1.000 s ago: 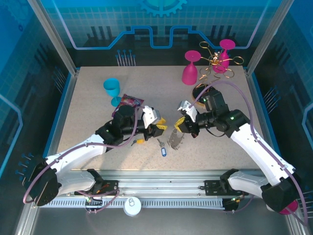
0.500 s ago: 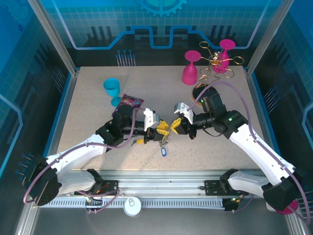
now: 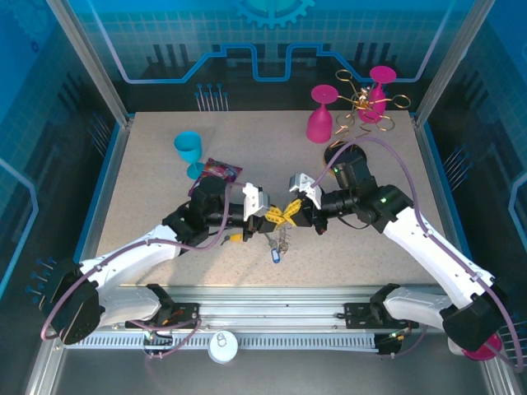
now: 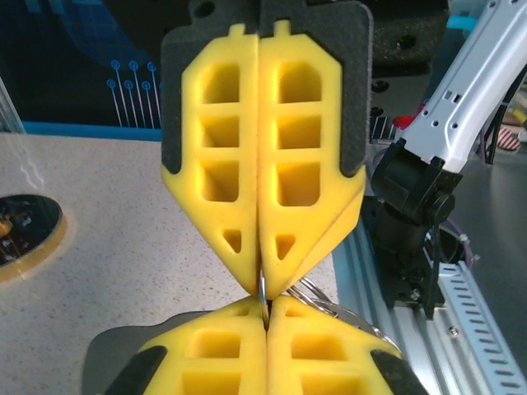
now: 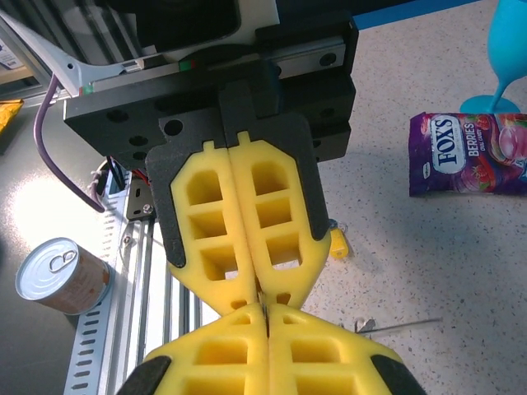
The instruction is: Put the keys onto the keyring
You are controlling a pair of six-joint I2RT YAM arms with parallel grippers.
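Observation:
My left gripper (image 3: pixel 278 217) and right gripper (image 3: pixel 293 214) meet tip to tip above the middle of the table, both shut on the keyring (image 3: pixel 284 239). Its thin wire (image 4: pixel 263 290) is pinched between the left gripper's own tips (image 4: pixel 268 308) and the right gripper's tips (image 4: pixel 262 280) facing them. Its loops (image 4: pixel 331 298) hang to one side. The right wrist view shows the same pinch, right gripper (image 5: pixel 265 313) below and left gripper (image 5: pixel 258 293) above. The blue-headed key (image 3: pixel 275 256) lies on the table under the ring. The yellow-headed key (image 3: pixel 236 238) (image 5: pixel 338 244) lies beside the left arm.
A teal cup (image 3: pixel 188 149) and a purple candy pouch (image 3: pixel 221 170) sit behind the left arm. Two pink glasses (image 3: pixel 321 116) and a gold wire rack (image 3: pixel 366 103) stand at the back right, by a dark round base (image 3: pixel 336 154). A tin can (image 5: pixel 58 276) sits off the front rail.
The right gripper has carried the keyring leftward to the left gripper. The left gripper has closed on the ring, so both now hold it.

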